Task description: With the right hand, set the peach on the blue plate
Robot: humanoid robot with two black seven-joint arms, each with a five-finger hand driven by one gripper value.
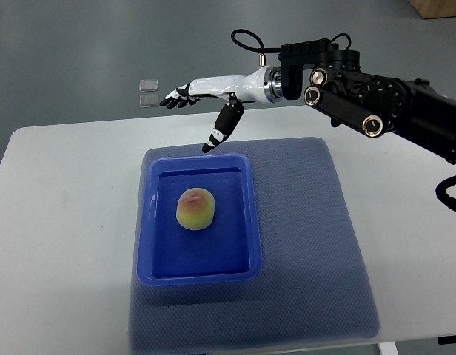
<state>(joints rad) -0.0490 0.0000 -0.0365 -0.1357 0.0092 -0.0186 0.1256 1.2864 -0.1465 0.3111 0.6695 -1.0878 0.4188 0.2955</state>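
One peach (195, 208) lies in the blue plate (250, 222) near the mat's (317, 244) left edge; the right hand (202, 100), fingers spread and apparently empty, hovers beyond its far rim, where a low sweep could nudge the plate.

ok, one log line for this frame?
right hand: open, empty, raised beyond plate | peach: resting in blue plate | left: out of view

The right arm (406, 103) and the mat's (324, 296) near edge run out of frame.
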